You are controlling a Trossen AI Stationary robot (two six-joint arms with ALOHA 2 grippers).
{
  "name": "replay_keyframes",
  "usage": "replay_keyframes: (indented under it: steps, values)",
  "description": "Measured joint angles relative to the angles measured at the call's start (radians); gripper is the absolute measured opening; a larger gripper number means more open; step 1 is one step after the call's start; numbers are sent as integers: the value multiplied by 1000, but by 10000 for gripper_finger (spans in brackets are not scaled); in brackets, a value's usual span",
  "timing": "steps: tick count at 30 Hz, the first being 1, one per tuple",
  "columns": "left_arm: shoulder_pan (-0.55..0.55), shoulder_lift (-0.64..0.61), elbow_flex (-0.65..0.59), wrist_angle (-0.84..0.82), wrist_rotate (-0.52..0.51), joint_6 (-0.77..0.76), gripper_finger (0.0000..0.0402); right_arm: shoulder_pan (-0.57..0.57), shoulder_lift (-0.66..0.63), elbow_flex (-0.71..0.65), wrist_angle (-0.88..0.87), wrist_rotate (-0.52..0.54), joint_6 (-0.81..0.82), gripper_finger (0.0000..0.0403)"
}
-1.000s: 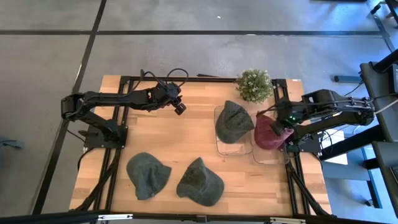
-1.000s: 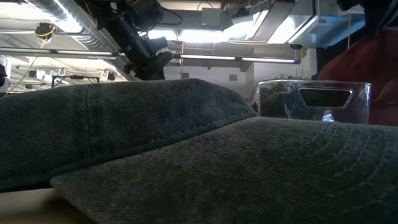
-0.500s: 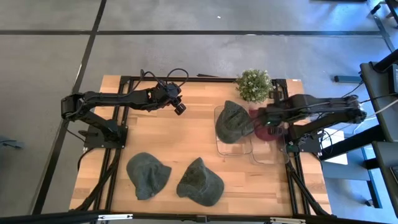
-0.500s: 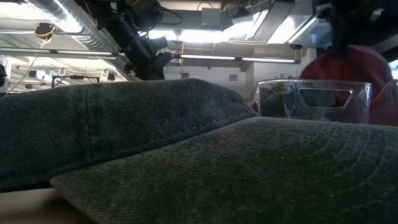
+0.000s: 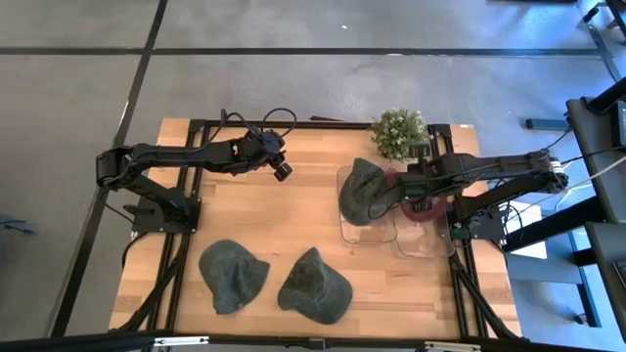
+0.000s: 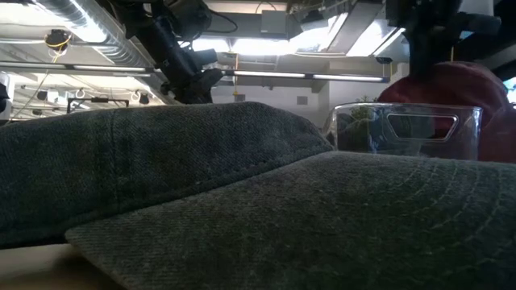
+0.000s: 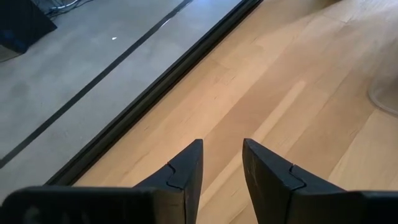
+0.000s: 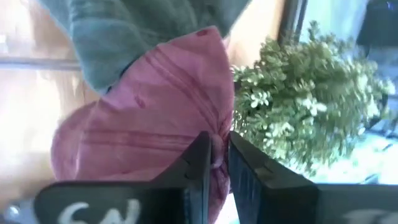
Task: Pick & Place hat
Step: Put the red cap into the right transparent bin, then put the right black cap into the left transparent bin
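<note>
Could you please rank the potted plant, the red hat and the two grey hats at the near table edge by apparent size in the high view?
1. Two grey hats, alike.
2. Potted plant.
3. Red hat, partly hidden by the right gripper, so uncertain.

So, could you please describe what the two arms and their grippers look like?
Both arms are dark, slender and jointed. Black cables loop above the left arm near its wrist. The left gripper has two black, wedge-shaped fingers, each with a small notch. The right gripper has the same dark fingers, with white lettering on the body behind them.
</note>
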State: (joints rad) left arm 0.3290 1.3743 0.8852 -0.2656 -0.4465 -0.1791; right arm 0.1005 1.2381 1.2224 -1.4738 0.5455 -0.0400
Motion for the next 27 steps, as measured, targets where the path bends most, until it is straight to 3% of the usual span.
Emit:
replay_keyframes:
  steps: [7,21,27]
  values:
    - [0,0,0,0,0,1,110,5,-75,0,-64,-1,221,40]
    - [0,0,0,0,-4,18,110,8,-203,0,-86,-38,274,116]
    - [0,-2,0,5,0,43,108,7,-210,20,-46,199,380,160]
